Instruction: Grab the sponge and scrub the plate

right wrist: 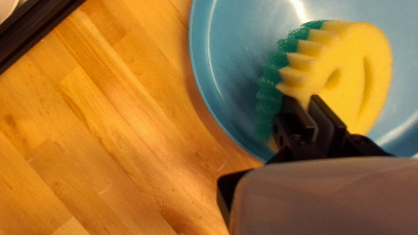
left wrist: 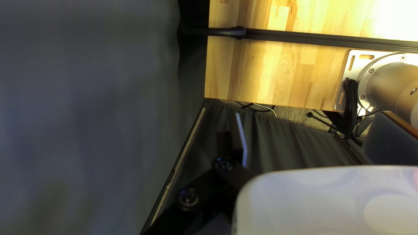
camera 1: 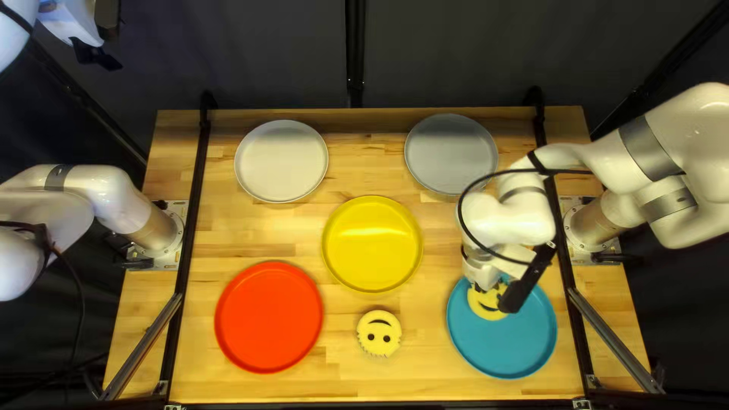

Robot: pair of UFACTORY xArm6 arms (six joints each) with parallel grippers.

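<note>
In the top left view my right gripper [camera 1: 483,275] is low over the near-right blue plate [camera 1: 512,345], where a yellow smiley sponge [camera 1: 484,310] lies inside the rim. The right wrist view has my right gripper [right wrist: 303,101] shut on one edge of that sponge [right wrist: 372,52], its green scrub layer facing the blue plate [right wrist: 230,109]. Whether the whole layer touches the plate is hidden. My left gripper [camera 1: 95,55] hangs raised at the far left of the top left view, off the table; in its own view the left gripper [left wrist: 230,141] is before dark curtain.
A second smiley sponge [camera 1: 379,332] lies between the red plate [camera 1: 269,317] and the blue one. The yellow plate [camera 1: 372,244] is mid-table, with a white plate [camera 1: 281,161] and a grey plate [camera 1: 451,153] toward the far edge. Black rails [camera 1: 196,212] run along both sides.
</note>
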